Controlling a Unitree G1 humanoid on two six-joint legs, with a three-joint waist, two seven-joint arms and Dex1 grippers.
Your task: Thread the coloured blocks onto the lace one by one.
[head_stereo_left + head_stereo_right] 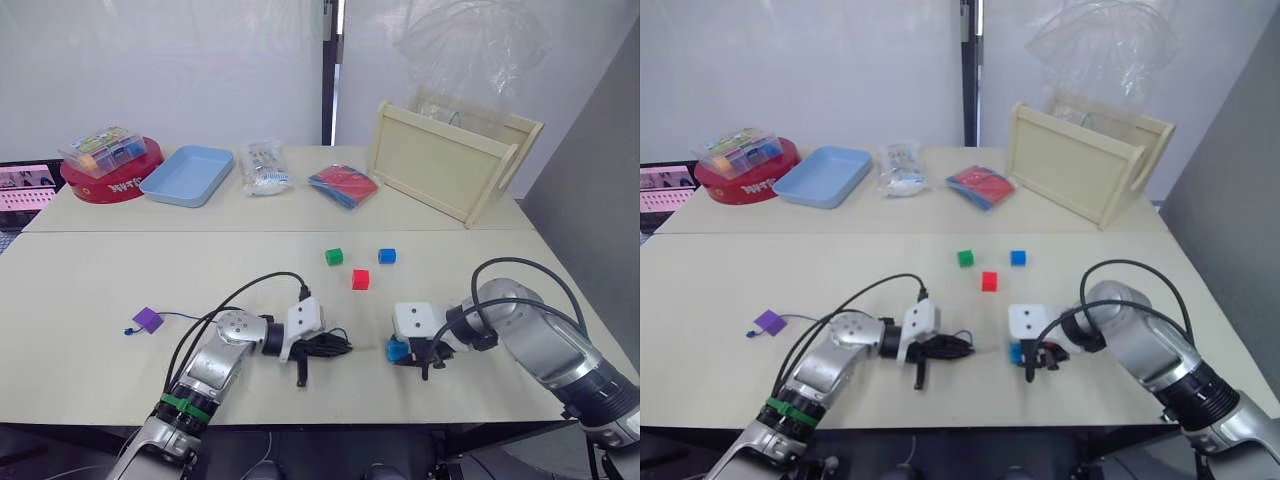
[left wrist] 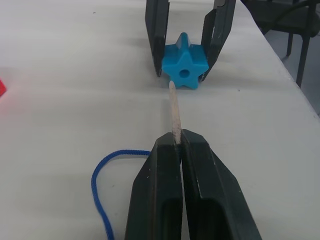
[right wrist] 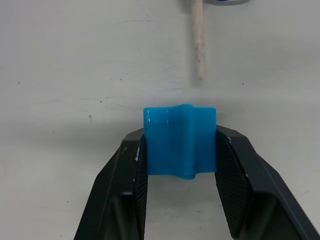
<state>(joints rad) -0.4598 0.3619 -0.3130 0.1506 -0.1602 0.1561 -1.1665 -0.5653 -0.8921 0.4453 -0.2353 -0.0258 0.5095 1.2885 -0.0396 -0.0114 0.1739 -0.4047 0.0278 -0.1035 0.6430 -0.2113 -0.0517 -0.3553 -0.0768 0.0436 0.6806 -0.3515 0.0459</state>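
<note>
my right claw (image 3: 179, 165) pinches the light blue block (image 2: 184, 67), a star shape with a centre hole, low on the worktop (image 1: 100, 290). my left claw (image 2: 178, 150) is pressed together on the lace (image 2: 100, 185), its pale stiff tip (image 2: 174, 112) aimed at that hole, just short of it. the purple block (image 1: 147, 319) sits on the lace well to my left; green (image 1: 334, 256), red (image 1: 360, 279) and dark blue (image 1: 387, 256) blocks lie loose ahead
</note>
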